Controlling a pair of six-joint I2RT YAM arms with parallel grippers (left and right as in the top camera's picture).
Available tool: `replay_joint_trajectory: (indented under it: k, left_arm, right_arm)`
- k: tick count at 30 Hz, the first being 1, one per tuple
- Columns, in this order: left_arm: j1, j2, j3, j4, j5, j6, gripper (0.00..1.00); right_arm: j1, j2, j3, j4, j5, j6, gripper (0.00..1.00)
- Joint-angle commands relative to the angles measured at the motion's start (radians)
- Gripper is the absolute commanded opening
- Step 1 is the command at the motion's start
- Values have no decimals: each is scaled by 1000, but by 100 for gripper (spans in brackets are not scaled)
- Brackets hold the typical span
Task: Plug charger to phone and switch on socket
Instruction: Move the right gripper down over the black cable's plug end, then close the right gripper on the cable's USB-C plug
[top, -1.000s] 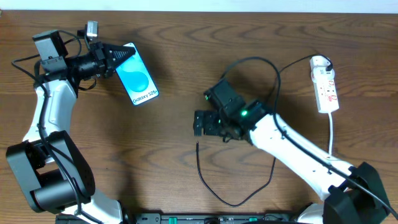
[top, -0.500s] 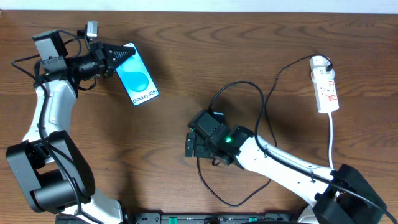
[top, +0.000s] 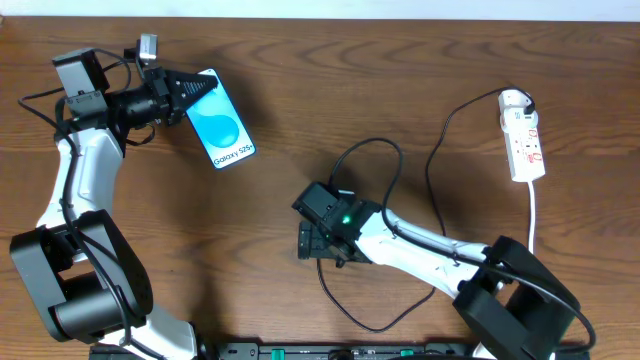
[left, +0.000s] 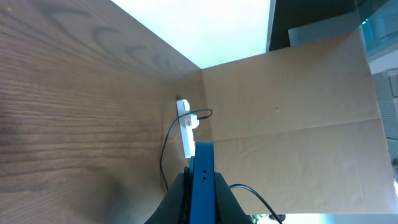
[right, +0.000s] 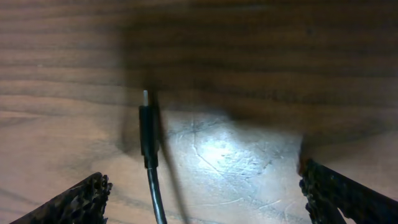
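The phone (top: 222, 132) with its blue screen is held at the upper left by my left gripper (top: 183, 93), which is shut on its top end; in the left wrist view its blue edge (left: 202, 180) stands between the fingers. The charger cable (top: 436, 180) loops from the socket (top: 523, 134) at the far right down to the table front. Its plug tip (right: 147, 124) lies flat on the table in the right wrist view, between the open fingers of my right gripper (right: 205, 199), nearer the left finger. My right gripper (top: 311, 240) hovers low over the cable end.
The socket's white cord (top: 534, 215) runs down the right side. A brown cardboard wall (left: 298, 106) stands beyond the table in the left wrist view. The cable's loop (top: 380, 320) lies near the front edge.
My right gripper has moved left and toward the front, down over the cable's free end. The cable loop behind it shifted with it. The left arm and phone have not moved.
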Motion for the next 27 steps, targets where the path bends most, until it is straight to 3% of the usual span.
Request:
replay_joint_trajectory:
  k: [1, 12, 27]
  left_arm:
    - [4, -26, 0, -2, 13, 14, 7]
    - [4, -26, 0, -2, 13, 18, 7]
    - [10, -26, 0, -2, -13, 17, 7]
  right_arm:
    - [-3, 38, 68, -29, 10, -15, 96]
    - [-3, 148, 195, -159, 27, -10, 93]
    - [-13, 179, 218, -181, 36, 16, 91]
